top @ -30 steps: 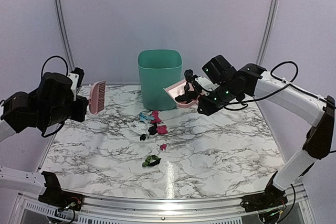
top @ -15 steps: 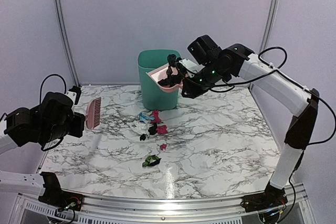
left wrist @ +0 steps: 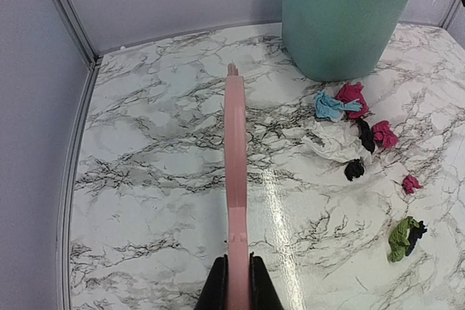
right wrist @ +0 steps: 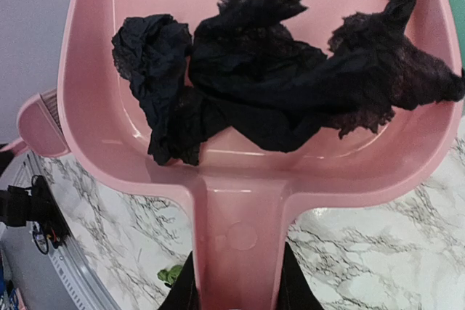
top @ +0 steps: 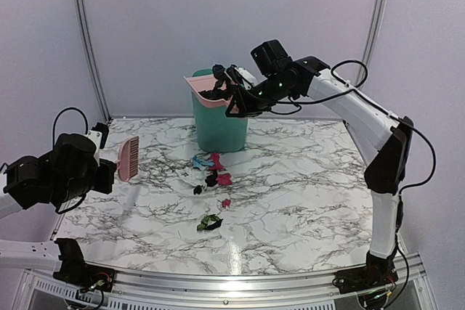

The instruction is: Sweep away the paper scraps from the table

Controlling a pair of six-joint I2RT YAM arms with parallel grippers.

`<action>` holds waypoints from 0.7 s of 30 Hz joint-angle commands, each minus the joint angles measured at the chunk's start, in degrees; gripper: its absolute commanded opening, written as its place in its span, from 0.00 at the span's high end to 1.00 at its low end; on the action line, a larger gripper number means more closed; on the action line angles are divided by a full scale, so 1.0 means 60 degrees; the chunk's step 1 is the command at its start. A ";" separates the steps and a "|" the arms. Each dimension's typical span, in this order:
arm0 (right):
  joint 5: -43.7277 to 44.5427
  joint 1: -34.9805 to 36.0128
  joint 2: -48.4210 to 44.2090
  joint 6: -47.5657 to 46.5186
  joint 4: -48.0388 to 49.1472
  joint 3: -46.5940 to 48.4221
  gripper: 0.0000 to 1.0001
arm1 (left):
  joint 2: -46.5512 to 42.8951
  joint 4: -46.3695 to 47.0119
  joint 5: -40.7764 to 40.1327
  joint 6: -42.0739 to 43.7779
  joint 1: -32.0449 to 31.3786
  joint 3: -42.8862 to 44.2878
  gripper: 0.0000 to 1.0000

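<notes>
Several paper scraps [top: 211, 168], black, magenta, blue and green, lie on the marble table [top: 305, 201] in front of the bin; they also show in the left wrist view [left wrist: 352, 96]. A green-black scrap [top: 210, 222] lies nearer me, also in the left wrist view [left wrist: 401, 237]. My right gripper [top: 236, 99] is shut on the handle of the pink dustpan [top: 205, 83] and holds it above the bin's rim. In the right wrist view, black crumpled material [right wrist: 276, 85] lies in the dustpan [right wrist: 240, 201], held by the gripper [right wrist: 236, 288]. My left gripper [left wrist: 236, 288] is shut on the pink brush [left wrist: 235, 150], held over the table's left side [top: 128, 157].
A teal bin [top: 219, 125] stands at the back middle of the table, also in the left wrist view [left wrist: 341, 19]. A white crumpled paper [left wrist: 334, 139] lies among the scraps. Walls close the table at the back and left.
My right arm has lifted the dustpan from beside the bin's right side up and left to above its rim. My left arm has drawn back and lower with the brush.
</notes>
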 commanded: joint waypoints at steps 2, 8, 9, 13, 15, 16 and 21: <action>-0.1681 -0.0185 0.0438 0.0672 0.1812 0.0602 1.00 | 0.0014 0.0332 -0.0031 0.0028 0.0022 -0.0050 1.00; -0.2612 -0.0490 0.0925 0.1502 0.3094 0.0803 1.00 | 0.0036 0.0338 -0.0035 0.0028 0.0029 -0.0067 1.00; -0.2715 -0.0540 0.0980 0.1683 0.3343 0.0804 1.00 | 0.0050 0.0342 -0.0027 0.0035 0.0030 -0.0070 1.00; -0.3557 -0.0791 0.1226 0.2624 0.4587 0.0714 1.00 | 0.0105 0.0346 -0.0022 0.0031 0.0030 -0.0076 1.00; -0.3967 -0.0878 0.1380 0.3159 0.5251 0.0641 1.00 | 0.0112 0.0346 -0.0024 0.0039 0.0022 -0.0073 1.00; -0.4115 -0.0911 0.1454 0.3450 0.5566 0.0586 1.00 | 0.0113 0.0346 -0.0033 0.0036 0.0021 -0.0073 1.00; -0.4365 -0.1029 0.1593 0.4833 0.7068 0.0129 1.00 | 0.0091 0.0343 -0.0052 0.0028 0.0024 -0.0088 1.00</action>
